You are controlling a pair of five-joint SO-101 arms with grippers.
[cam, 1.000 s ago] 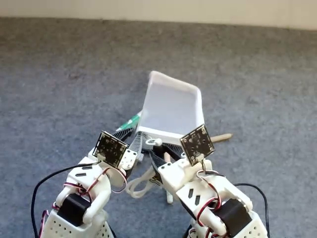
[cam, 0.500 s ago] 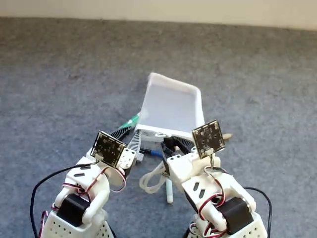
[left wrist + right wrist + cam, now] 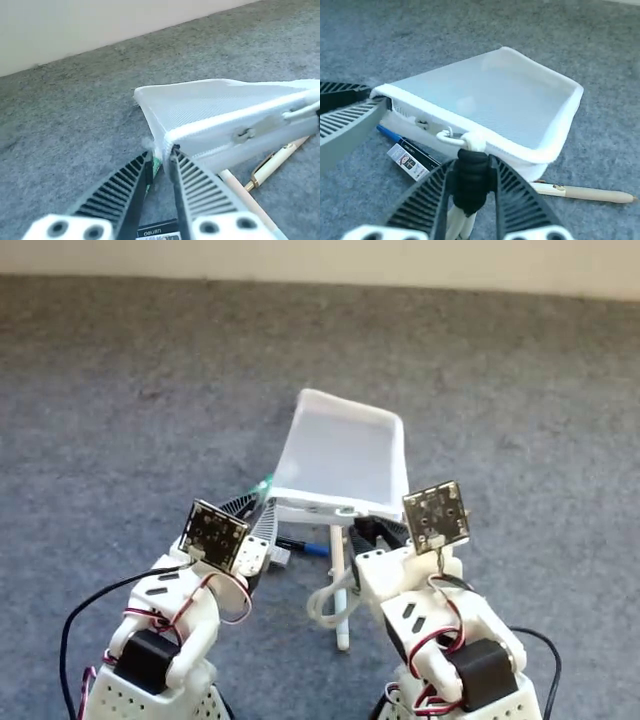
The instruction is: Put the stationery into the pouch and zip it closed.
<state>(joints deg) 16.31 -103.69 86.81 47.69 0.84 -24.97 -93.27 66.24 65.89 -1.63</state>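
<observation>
A white mesh pouch [image 3: 343, 452] lies mid-table, its zippered edge facing the arms. My left gripper [image 3: 262, 518] is shut on the pouch's near-left corner [image 3: 167, 142]. My right gripper [image 3: 471, 161] is shut on the zipper pull with its white cord [image 3: 457, 220], at the right part of that edge [image 3: 367, 530]. Outside the pouch lie a white pen [image 3: 340, 585], a blue pen beside a labelled eraser [image 3: 410, 157], a green item [image 3: 262, 483] under the left corner, and a cream and gold pen [image 3: 585, 192] on the right.
Grey carpet [image 3: 520, 400] covers the table around the pouch. A pale wall edge [image 3: 320, 260] runs along the far side. The cord loop [image 3: 325, 605] lies on the carpet between the two arms.
My right gripper has slid to the right along the pouch's near edge with the zipper pull. The cord loop followed it, now crossing the white pen. The left gripper kept its hold.
</observation>
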